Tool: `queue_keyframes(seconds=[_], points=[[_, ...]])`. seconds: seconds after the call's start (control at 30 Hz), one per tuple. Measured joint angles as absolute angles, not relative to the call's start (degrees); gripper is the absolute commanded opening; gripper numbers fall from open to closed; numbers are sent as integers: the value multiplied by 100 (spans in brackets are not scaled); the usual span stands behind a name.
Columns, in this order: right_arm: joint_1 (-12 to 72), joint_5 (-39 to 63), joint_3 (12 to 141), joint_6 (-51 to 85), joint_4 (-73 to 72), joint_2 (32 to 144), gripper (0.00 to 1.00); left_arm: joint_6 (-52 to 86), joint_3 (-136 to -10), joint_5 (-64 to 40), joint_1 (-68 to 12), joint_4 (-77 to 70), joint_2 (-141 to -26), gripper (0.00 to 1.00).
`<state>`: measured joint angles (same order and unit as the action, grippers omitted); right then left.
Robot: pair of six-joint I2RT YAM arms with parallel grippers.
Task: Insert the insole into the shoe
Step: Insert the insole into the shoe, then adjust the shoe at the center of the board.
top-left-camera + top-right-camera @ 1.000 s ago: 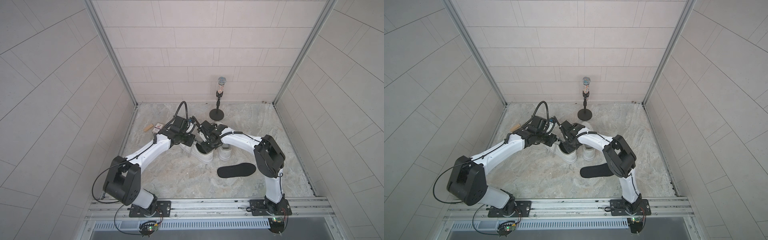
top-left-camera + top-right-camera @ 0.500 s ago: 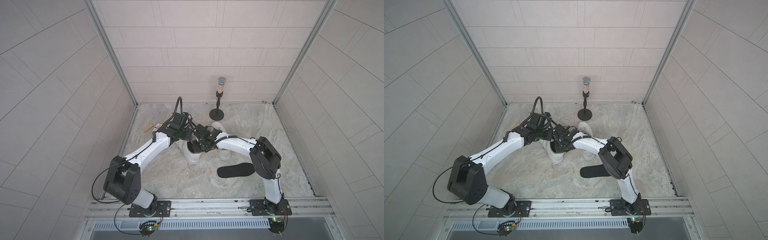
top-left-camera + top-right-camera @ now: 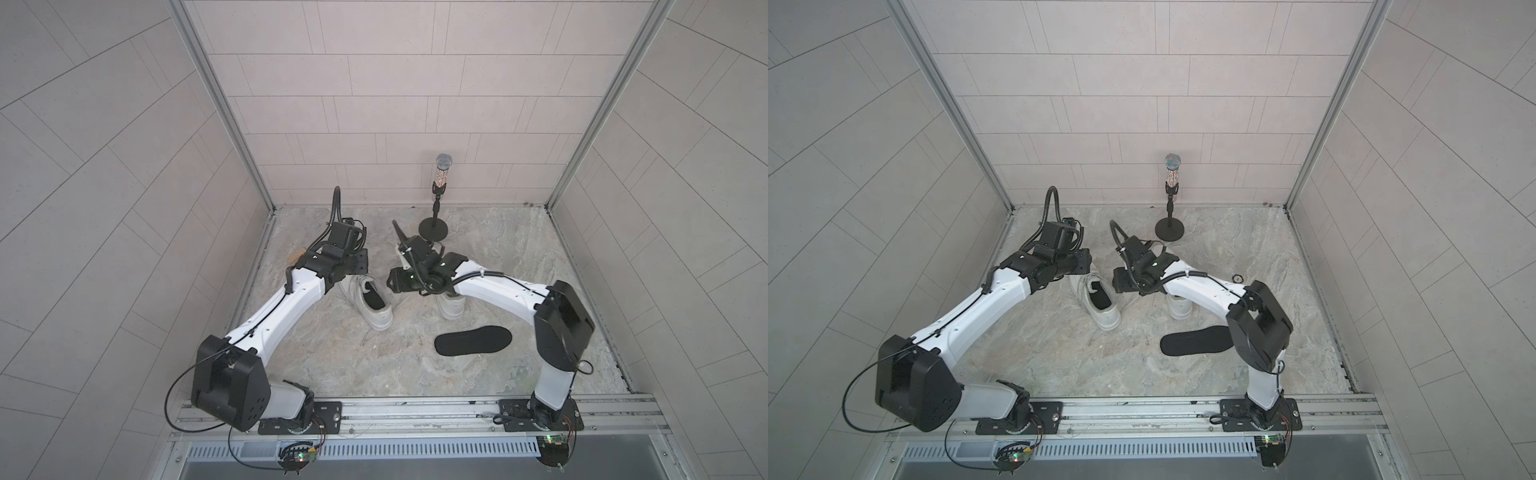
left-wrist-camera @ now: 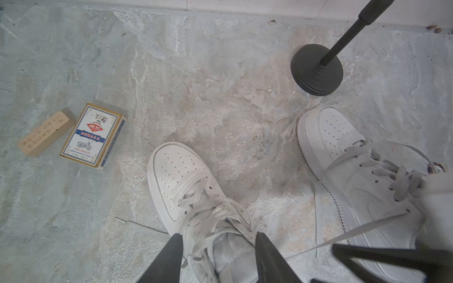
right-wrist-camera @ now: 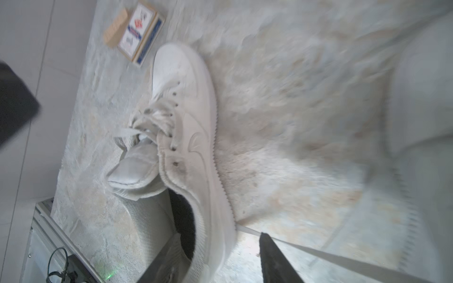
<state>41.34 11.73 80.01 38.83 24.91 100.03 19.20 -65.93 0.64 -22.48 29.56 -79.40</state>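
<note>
Arms bent inward, both released: left tool [image 4: 219, 236] over the tongue of the white shoe [image 3: 368, 301], right tool [image 5: 220, 236] beside its heel, black insole [image 3: 376, 300] inside it, spare insole [image 3: 473, 340] on the tabletop [image 3: 374, 374] in front of the right tool, nearer the arm bases.

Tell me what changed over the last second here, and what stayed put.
Both grippers let go of the white shoe and drew apart, the left gripper back toward its own side and the right gripper toward its side, both now open. The shoe ended up shifted toward the left arm's side. The loose black insole, the second shoe and the microphone stand stayed put.
</note>
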Motion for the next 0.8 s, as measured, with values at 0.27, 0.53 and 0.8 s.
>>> queue_keyframes(seconds=[0.27, 0.53, 0.8], points=[[2967, 768, 7142, 3297, 3376, 8377, 56, 2222, -7133, -191, -3288, 3183, -8075, 59], [2508, 792, 6755, 2532, 3804, 8584, 64, 2961, -7950, -368, -4340, 3131, -9242, 63], [2510, 786, 6558, 2335, 3380, 8884, 62, 3769, -7909, -523, -4469, 2709, -9835, 65]])
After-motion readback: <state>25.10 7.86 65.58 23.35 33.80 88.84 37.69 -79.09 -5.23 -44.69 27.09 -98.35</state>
